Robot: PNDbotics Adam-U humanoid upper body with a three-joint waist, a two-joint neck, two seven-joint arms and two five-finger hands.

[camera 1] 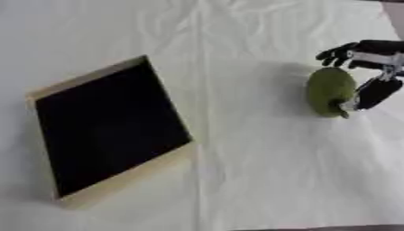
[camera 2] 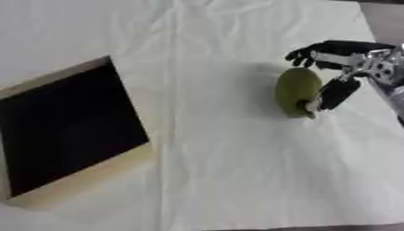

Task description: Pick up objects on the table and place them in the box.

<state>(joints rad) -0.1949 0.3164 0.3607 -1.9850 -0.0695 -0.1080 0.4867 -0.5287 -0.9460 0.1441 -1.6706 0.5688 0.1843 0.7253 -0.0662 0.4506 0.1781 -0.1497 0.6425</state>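
**Across the white cloth: box at your left, fruit and hand at your right**

On your left sits the shallow wooden box with a pale rim and a dark, black-looking inside. It lies askew on the white, creased tablecloth, one corner pointing up and away from you, its lowest corner near the bottom left of the left eye view. Nothing shows inside it.

Between the box's right edge and the fruit you have a broad strip of bare cloth, with a long fold running down it close to the box. Bare cloth also lies in front of the fruit, down to the table's near edge, and behind it toward the far side.

At your right, the olive-green, oval fruit rests on the cloth, well apart from the box. Your right hand, black with silver joints, comes in from the right edge. Its fingers reach out beyond the far side of the fruit and its thumb lies against the fruit's right side, but the hand is wide open, not grasping it. The cloth's right edge runs just behind the hand.

Your left hand shows in neither view.
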